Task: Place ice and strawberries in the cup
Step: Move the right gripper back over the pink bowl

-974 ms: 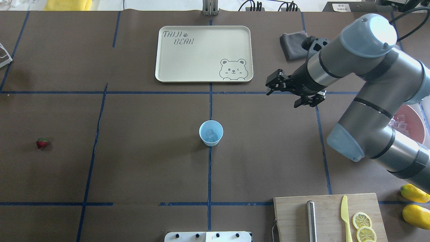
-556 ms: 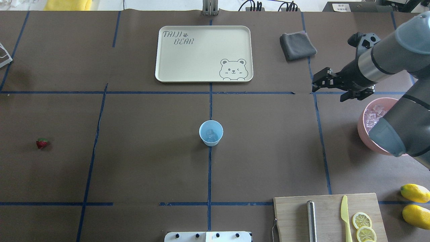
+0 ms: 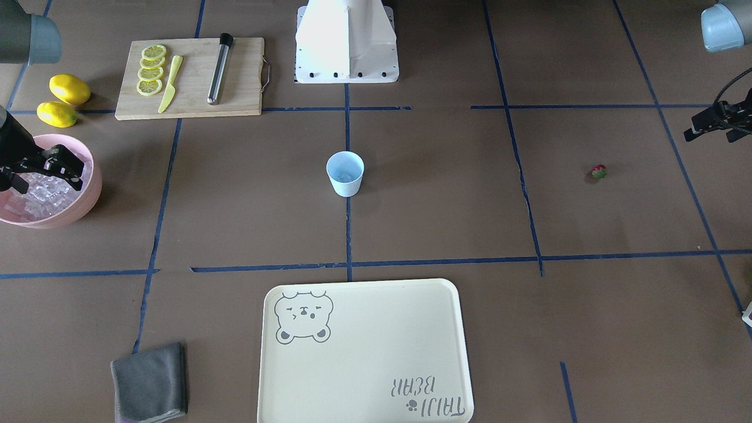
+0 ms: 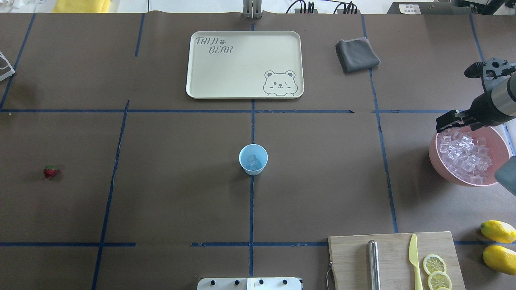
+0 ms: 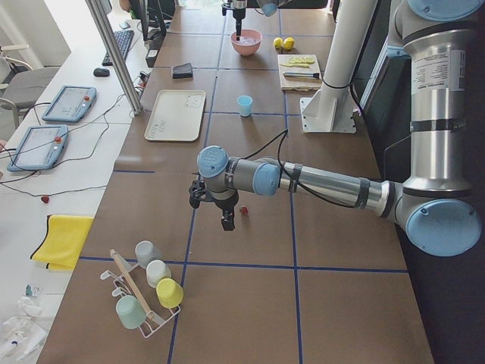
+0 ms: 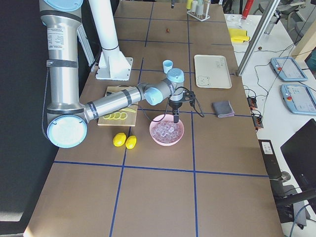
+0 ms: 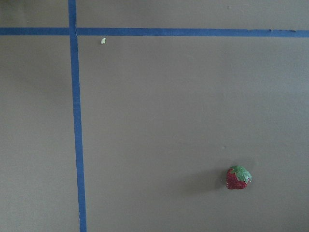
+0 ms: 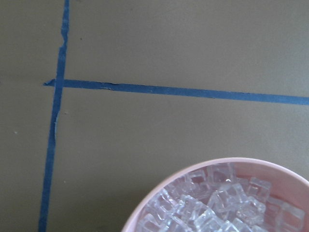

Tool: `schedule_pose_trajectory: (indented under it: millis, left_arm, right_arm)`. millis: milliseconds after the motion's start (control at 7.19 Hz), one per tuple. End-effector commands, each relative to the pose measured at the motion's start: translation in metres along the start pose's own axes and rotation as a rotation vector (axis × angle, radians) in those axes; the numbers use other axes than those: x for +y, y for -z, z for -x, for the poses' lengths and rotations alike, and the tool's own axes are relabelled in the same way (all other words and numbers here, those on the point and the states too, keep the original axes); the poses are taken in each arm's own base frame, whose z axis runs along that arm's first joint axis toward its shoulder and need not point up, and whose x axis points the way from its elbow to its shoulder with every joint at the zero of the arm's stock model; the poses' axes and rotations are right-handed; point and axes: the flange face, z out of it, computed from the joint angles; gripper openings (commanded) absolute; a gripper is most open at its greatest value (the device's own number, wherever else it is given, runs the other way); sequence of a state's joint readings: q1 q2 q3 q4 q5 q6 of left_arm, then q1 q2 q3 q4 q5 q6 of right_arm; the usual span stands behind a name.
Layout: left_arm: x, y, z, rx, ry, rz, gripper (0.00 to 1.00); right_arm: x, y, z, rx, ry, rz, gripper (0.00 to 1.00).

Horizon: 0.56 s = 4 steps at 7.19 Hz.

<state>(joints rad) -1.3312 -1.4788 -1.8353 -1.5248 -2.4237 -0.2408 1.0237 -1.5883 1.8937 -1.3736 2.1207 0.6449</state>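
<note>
Since a second ago the right arm has swung away from the middle of the table, and its right gripper (image 4: 453,122) now hangs over the far rim of the pink bowl (image 4: 433,159), fingers parted and holding nothing. Ice cubes (image 4: 464,153) fill that bowl, heaped directly below and on the robot's side of the fingertips; the right wrist view shows mostly bare table and blue tape, with the bowl's rim and cubes at the lower right. One clear cube (image 4: 253,161) already lies in the pale blue cup (image 4: 253,159), which stands upright on the central tape line, well apart from both grippers.

The strawberry (image 4: 50,172) lies on bare table far out on the robot's left (unmoved across the frames). The left gripper (image 3: 714,128) hovers near it, a little farther out to the left, fingers apart and empty. From the left wrist camera the berry sits low and to the right, green top uppermost.
</note>
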Motion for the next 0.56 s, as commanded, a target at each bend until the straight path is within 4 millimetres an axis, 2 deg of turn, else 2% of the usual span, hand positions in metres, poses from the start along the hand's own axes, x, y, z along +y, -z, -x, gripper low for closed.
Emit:
schedule_pose_trajectory:
  millis: [0,417]
  left_arm:
    - [0.0,0.0,0.0,0.0,0.001,0.0,1.0]
    - [0.0,0.001,-0.001,0.0,-0.002,-0.002,1.0]
  right_arm:
    - [0.003,-0.021,-0.028,0.039,0.041,0.036,0.92]
    - [0.001,-0.047,-0.048,0.067,-0.035,0.081,0.87]
